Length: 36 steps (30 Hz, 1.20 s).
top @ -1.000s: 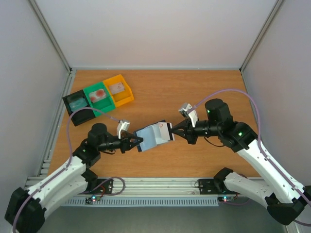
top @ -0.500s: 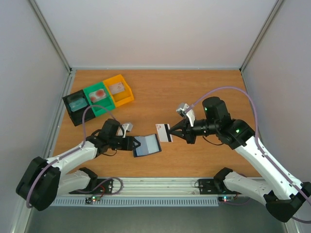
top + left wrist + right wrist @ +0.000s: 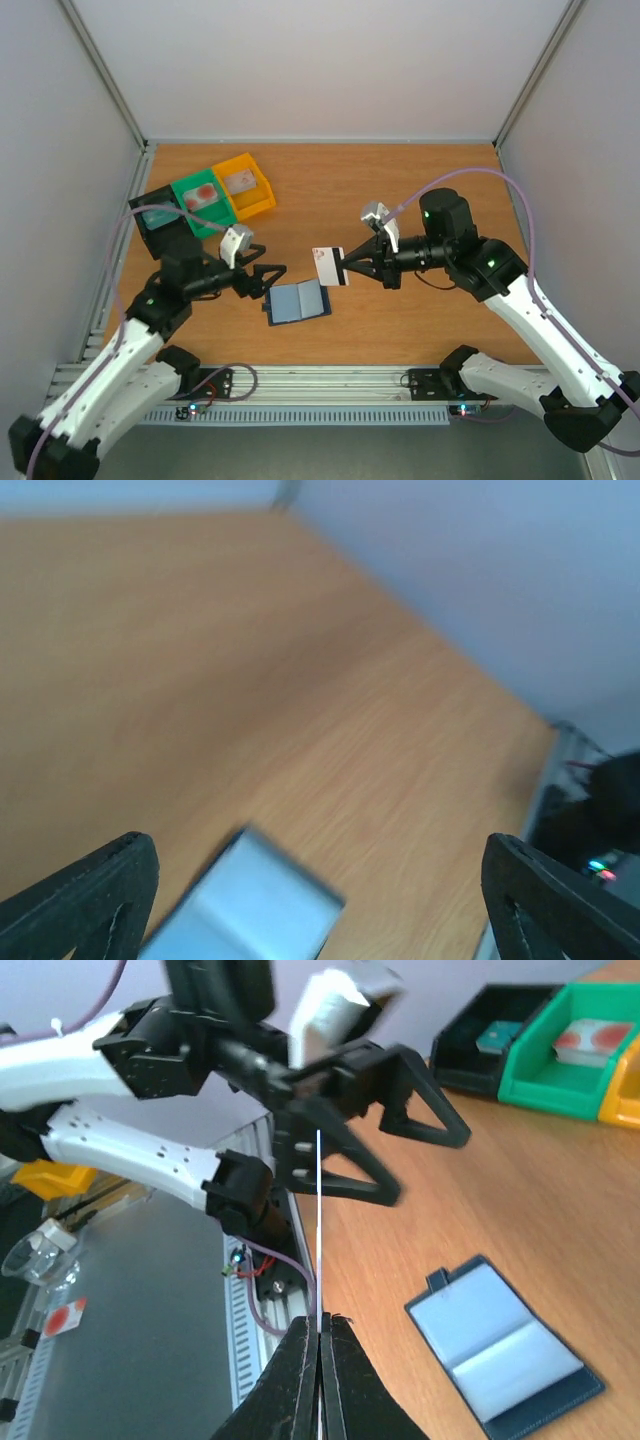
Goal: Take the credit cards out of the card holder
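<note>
Across the wooden table (image 3: pixel 400 180) the two arms face each other, with the work between them. At the far left stands a row of three bins: black (image 3: pixel 165 243), green (image 3: pixel 208 228) and yellow (image 3: pixel 257 207). Each has a card lying in it.

The card holder (image 3: pixel 298 303) lies flat and open on the table with its pale inner pockets up, just in front of the left gripper (image 3: pixel 271 280). That gripper's fingers are spread wide and touch nothing. Its own wrist view shows a corner of the holder below, between the two parted fingers.

The right gripper (image 3: pixel 349 268) is pressed together on the edge of a credit card (image 3: pixel 328 266), a pale one with a dark stripe. It holds the card in the air, clear of the holder and a little beyond it.

The step in hand looks like the end of an extraction: this card is out and the holder lies free. The next move is probably to carry the card to the bins, which means a reach across the left arm's side or a handover. The thin card is pinched only at its edge, so it could pivot in the grip. Whether another card sits in the pockets I cannot tell.
</note>
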Motion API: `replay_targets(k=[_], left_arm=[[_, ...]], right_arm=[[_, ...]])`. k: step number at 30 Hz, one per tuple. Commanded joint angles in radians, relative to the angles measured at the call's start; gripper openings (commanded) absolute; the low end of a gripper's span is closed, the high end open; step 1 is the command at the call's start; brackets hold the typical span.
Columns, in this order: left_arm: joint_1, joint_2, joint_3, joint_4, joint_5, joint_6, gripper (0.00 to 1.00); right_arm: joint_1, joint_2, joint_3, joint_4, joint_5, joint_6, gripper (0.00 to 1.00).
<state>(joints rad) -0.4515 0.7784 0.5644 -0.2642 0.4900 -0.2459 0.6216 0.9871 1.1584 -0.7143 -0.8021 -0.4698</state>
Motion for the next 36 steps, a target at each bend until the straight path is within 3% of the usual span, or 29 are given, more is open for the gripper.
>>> replay_targets(k=[1, 4, 7, 11, 14, 17, 19, 21, 23, 33, 35, 36], left_arm=[[0.0, -0.163, 0.053, 0.156, 0.348, 0.208, 0.86], [0.0, -0.121, 0.129, 0.209, 0.489, 0.113, 0.79], [-0.004, -0.083, 0.181, 0.305, 0.543, 0.007, 0.77], [-0.041, -0.021, 0.237, 0.329, 0.534, -0.032, 0.76], [-0.115, 0.009, 0.244, 0.32, 0.392, -0.025, 0.73], [-0.164, 0.023, 0.246, 0.381, 0.445, -0.034, 0.7], [-0.186, 0.02, 0.249, 0.384, 0.43, -0.028, 0.63], [-0.195, 0.029, 0.257, 0.393, 0.368, -0.052, 0.46], [-0.199, 0.042, 0.274, 0.407, 0.336, -0.115, 0.36], [-0.242, 0.065, 0.29, 0.428, 0.293, -0.155, 0.14], [-0.245, 0.063, 0.286, 0.431, 0.294, -0.151, 0.02], [-0.245, 0.059, 0.282, 0.433, 0.294, -0.145, 0.0]], right_arm=[[-0.006, 0.027, 0.074, 0.062, -0.077, -0.014, 0.01], [-0.005, 0.073, 0.155, 0.07, -0.144, -0.032, 0.01], [-0.004, 0.106, 0.196, 0.087, -0.237, -0.043, 0.01], [-0.002, 0.119, 0.197, 0.13, -0.308, -0.045, 0.01], [0.001, 0.128, 0.19, 0.154, -0.307, -0.028, 0.01], [0.003, 0.124, 0.193, 0.139, -0.304, -0.019, 0.01], [0.001, 0.113, 0.189, 0.138, -0.311, -0.018, 0.01], [0.003, 0.108, 0.187, 0.137, -0.306, -0.018, 0.01], [0.003, 0.11, 0.187, 0.131, -0.289, -0.02, 0.01], [0.005, 0.131, 0.17, 0.14, -0.263, -0.021, 0.01], [0.006, 0.131, 0.156, 0.153, -0.261, -0.014, 0.01], [0.006, 0.133, 0.151, 0.154, -0.26, -0.013, 0.01]])
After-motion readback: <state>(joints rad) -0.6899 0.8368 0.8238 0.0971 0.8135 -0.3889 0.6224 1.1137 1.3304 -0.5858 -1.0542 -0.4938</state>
